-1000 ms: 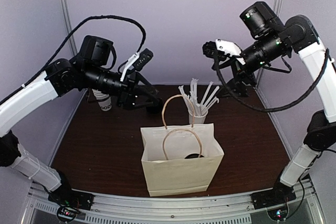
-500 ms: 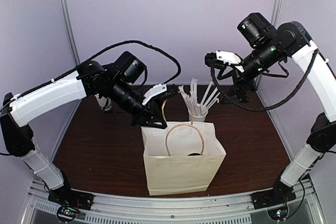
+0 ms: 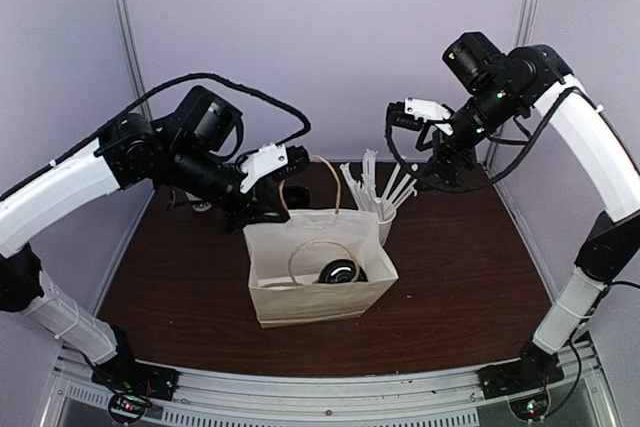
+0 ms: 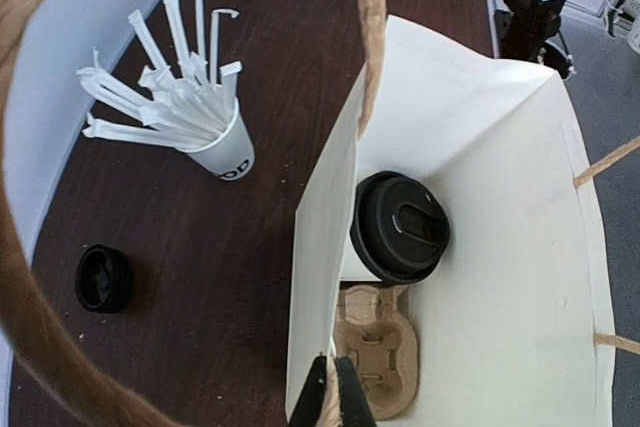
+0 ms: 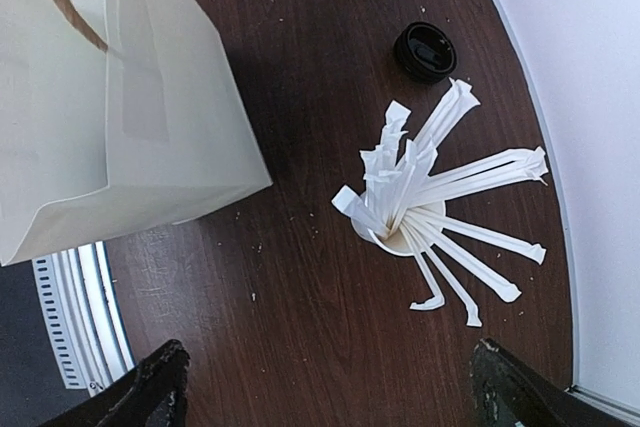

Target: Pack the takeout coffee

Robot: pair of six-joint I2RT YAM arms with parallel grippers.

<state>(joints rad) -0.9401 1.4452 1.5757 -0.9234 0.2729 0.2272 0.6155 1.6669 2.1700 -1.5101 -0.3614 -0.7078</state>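
Packing looks all but complete: the takeout coffee stands upright inside the paper bag, its black dome lid showing through the bag's open mouth at the centre of the overhead frame. In the left wrist view the cup sits against the bag's wall, just beside a cardboard carrier lying on the bag floor; whether the cup is seated in that carrier cannot be told.

The left gripper reaches in from the left of the overhead frame, its jaws pinched tight on the bag's upper rim at the bottom of its own view. The right gripper hangs at the upper right of the overhead frame, well apart from the bag, its jaws spread wide and holding nothing.

Outside the bag, on the dark table, a cup of straws stands near the bag's far side, with a loose black lid beyond it.

What appears left is small: releasing the bag's rim and leaving the bag upright. Judged from these views, the coffee itself needs no further handling.
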